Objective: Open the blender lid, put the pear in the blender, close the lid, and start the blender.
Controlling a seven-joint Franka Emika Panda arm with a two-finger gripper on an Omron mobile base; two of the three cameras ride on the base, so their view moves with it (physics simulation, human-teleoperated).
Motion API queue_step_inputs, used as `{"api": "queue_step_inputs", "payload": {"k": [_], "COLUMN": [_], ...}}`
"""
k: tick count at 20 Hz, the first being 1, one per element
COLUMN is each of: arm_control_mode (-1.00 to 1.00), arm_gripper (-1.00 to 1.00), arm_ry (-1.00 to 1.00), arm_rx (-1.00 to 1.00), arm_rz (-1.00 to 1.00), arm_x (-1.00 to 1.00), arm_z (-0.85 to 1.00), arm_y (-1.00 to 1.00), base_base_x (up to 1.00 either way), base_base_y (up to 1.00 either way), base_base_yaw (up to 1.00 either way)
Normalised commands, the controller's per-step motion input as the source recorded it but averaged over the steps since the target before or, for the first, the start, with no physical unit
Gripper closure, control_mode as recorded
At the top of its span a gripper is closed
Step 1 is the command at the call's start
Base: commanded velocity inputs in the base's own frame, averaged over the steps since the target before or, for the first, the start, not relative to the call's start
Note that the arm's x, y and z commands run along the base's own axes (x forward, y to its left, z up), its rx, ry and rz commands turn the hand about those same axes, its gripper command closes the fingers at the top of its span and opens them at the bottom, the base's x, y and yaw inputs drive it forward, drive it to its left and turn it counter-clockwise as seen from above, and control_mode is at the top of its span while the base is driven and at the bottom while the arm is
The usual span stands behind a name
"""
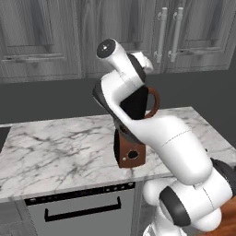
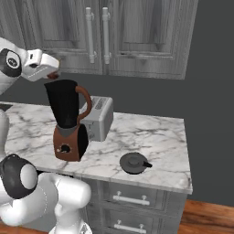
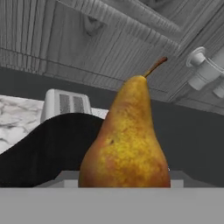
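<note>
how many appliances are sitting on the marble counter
2. The blender stands near the counter's front edge, lid off. The silver toaster sits just behind it on its right, close against it. The arm may hide others in the left base view.

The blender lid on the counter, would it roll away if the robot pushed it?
Probably not. The blender lid lies flat on the marble counter, so a push would likely slide it, not roll it. Its raised middle knob looks easy to pinch. It seems thin and light, so a hard shove might send it off the nearby front edge.
</note>
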Motion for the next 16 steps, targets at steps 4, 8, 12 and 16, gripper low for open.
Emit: {"api": "queue_step_inputs", "payload": {"k": [4,8,12,16], "arm_control_mode": [-1.0,-1.0,-1.0,-1.0], "arm_gripper": [1.0,1.0,1.0,1.0], "arm_ry": [0.24,0.16,0.13,0.1], "arm_rx": [0.13,0.09,0.01,0.0], "arm_rz": [0.09,0.09,0.06,0.04], "arm_x": [0.52,0.35,0.22,0.18], "arm_z": [-0.2,-0.32,-0.45,-0.47], "arm_y": [-0.33,-0.21,0.0,0.08], "base_base_x": [0.0,0.0,0.0,0.0], "base_base_y": [0.0,0.0,0.0,0.0], "base_base_yaw": [0.0,0.0,0.0,0.0]}}
